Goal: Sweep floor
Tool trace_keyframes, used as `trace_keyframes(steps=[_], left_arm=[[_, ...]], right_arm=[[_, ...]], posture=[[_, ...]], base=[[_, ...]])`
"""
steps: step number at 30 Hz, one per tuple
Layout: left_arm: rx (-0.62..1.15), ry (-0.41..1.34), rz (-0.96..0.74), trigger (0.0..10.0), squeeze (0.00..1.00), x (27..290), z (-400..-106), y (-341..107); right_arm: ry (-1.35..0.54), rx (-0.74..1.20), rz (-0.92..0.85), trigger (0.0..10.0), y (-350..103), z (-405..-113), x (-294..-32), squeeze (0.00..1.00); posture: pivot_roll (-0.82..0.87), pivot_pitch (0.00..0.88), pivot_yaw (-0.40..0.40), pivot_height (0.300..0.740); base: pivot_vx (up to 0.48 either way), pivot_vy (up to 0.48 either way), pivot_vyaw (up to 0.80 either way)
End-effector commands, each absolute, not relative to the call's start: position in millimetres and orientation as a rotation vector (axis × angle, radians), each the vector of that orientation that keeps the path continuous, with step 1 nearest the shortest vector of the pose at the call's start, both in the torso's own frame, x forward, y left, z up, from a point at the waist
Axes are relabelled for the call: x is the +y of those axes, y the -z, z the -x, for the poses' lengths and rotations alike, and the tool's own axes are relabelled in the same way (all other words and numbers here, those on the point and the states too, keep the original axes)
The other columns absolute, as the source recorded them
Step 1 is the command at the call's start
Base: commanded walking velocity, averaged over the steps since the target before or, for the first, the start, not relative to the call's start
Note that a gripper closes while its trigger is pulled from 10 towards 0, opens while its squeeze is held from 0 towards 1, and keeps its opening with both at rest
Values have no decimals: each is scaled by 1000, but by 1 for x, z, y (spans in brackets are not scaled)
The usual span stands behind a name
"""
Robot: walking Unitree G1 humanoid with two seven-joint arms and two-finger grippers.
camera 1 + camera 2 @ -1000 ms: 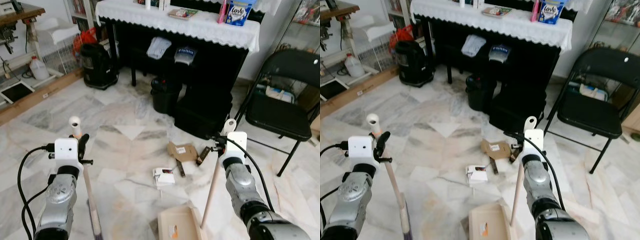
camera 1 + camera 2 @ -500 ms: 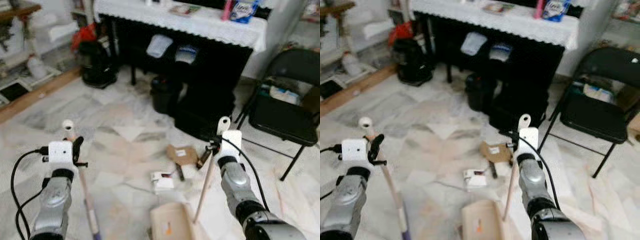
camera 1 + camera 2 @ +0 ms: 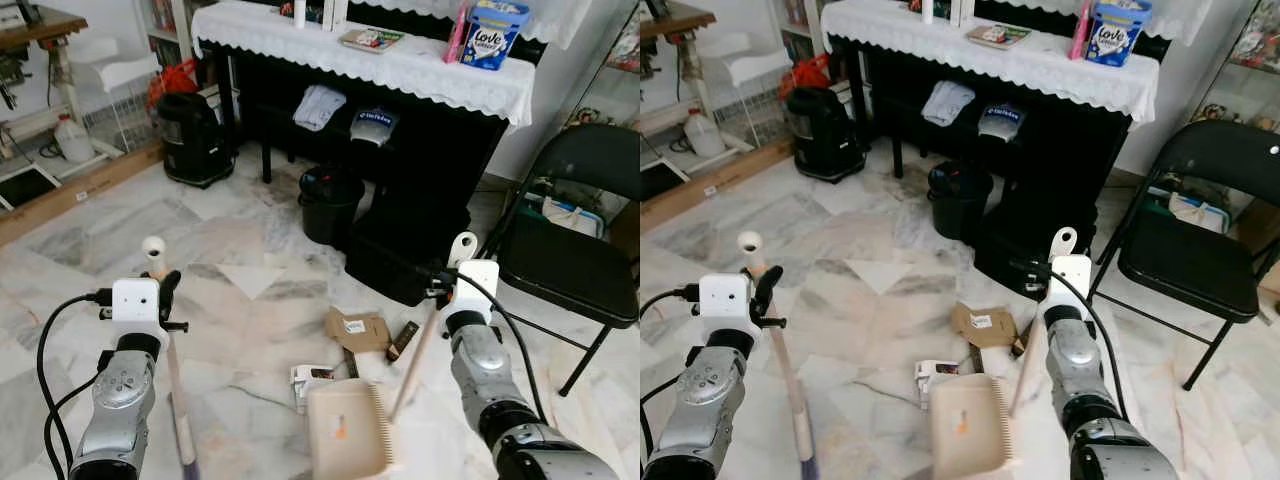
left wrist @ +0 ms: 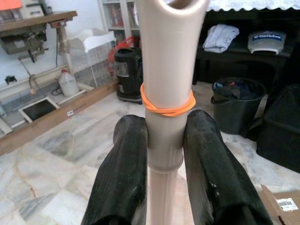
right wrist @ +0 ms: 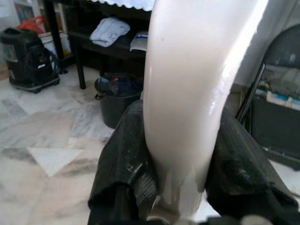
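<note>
Sweeping under way: left gripper (image 4: 164, 140) clamped on broom (image 3: 172, 370) handle, right gripper (image 5: 180, 154) clamped on dustpan (image 3: 345, 428) handle, pan flat on marble floor (image 3: 120, 225) beside litter. Next move likely calls for drawing broom head across toward pan mouth. Count: one broom, one dustpan, one cardboard piece (image 3: 357, 328), one small white packet (image 3: 312, 375), two dark wrappers (image 3: 404, 340).

Dustpan (image 3: 345, 428) is sliding forward across the floor (image 3: 240, 300), now touching the white packet (image 3: 310, 376) and sitting closer to the cardboard piece (image 3: 357, 328). Right gripper (image 3: 447, 283) is tilting the dustpan handle (image 3: 415, 355) further forward. Broom (image 3: 172, 370) is shifting slightly with the left gripper (image 3: 160, 292).
</note>
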State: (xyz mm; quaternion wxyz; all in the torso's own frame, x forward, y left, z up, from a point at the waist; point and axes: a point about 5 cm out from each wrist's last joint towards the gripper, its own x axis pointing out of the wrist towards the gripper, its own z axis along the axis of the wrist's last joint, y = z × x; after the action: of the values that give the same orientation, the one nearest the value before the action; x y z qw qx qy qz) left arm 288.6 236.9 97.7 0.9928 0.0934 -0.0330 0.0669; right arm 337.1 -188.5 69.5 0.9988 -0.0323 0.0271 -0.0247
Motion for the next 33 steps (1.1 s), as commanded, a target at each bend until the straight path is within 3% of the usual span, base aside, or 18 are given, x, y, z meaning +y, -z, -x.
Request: trace_keyframes(steps=[1,19,33], left_arm=[[-107,-135,-200,10000,0,237,-289,-106],[-90,-132,-197,10000,0,235,-284,-100],[-81,-119,-194,10000,0,231,-281,-97]], right_arm=[[44,43,64,10000,-72,-339,-186,0],[112,269,163,10000,-47,-332,-192,0],[173,161,130,10000,-72,-348,-194,0]], posture=[[91,0,-73,740],[89,0,-74,740],[80,0,-70,740]], base=[[0,0,0],[0,0,0],[0,0,0]])
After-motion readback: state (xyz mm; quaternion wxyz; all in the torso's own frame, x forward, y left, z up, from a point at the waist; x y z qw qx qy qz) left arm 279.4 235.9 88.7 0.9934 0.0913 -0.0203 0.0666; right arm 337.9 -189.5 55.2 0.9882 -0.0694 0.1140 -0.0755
